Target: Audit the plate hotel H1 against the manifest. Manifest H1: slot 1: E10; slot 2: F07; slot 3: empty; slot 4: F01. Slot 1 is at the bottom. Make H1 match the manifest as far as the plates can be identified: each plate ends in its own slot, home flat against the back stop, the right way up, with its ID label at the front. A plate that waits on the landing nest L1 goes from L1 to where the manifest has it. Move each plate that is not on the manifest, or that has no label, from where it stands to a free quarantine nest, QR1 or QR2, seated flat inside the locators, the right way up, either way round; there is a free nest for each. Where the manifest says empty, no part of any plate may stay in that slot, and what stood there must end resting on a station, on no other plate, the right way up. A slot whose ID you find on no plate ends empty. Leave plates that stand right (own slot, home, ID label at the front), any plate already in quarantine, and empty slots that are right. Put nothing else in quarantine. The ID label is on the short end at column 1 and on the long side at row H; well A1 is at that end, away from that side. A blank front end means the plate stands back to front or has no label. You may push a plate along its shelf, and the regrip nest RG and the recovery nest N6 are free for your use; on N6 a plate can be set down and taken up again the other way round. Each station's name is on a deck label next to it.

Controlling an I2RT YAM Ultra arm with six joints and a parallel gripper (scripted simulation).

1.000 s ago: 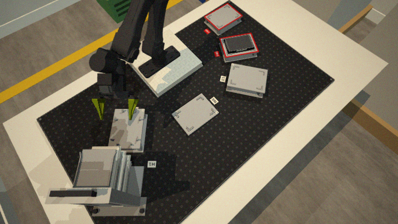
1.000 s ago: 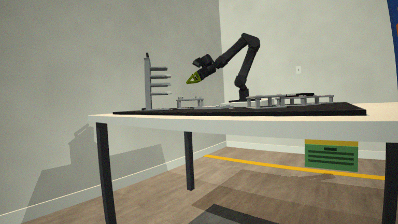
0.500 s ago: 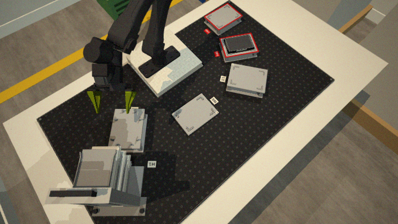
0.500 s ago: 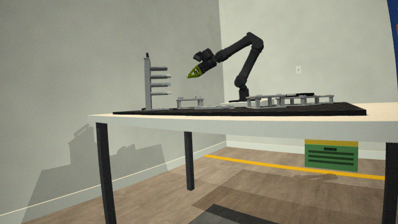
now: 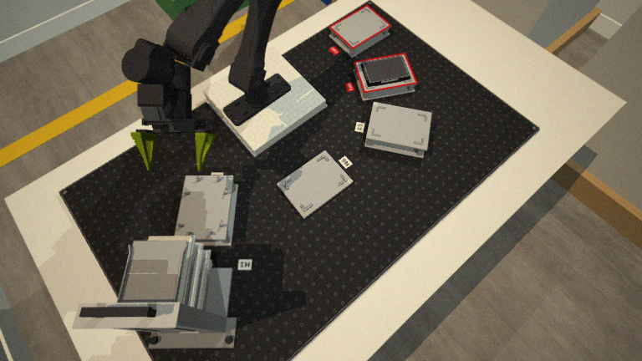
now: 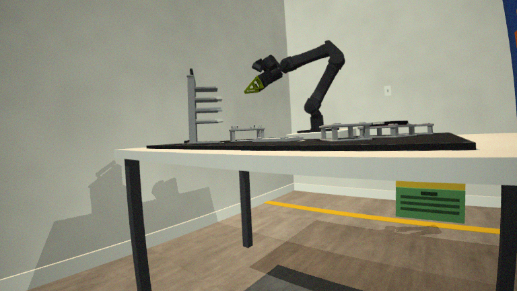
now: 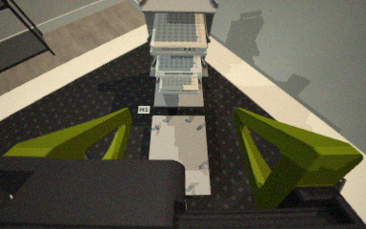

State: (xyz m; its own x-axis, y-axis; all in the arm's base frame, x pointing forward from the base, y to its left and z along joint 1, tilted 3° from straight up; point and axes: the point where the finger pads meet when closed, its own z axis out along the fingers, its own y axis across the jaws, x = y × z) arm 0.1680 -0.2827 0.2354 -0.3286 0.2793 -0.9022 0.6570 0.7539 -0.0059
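The plate hotel H1 (image 5: 165, 286) stands at the near left of the black deck, and it also shows in the side view (image 6: 200, 104). In the wrist view, the hotel (image 7: 178, 52) lies straight ahead, with pale well-grid plates on three shelves (image 7: 178, 31) (image 7: 178, 63) (image 7: 177, 84); below them is a plain grey level. The front labels are too small to read. My gripper (image 5: 173, 166) (image 6: 253, 86) (image 7: 182, 114) is open and empty. It hovers high above the deck, behind the empty grey nest (image 5: 206, 208) (image 7: 180, 153) that fronts the hotel.
The N6 nest (image 5: 314, 183) and the L1 nest (image 5: 399, 129) are bare. One red-edged quarantine nest (image 5: 385, 73) holds a dark plate; the other (image 5: 359, 28) is bare. The arm's base (image 5: 257, 97) stands on a white block behind the gripper.
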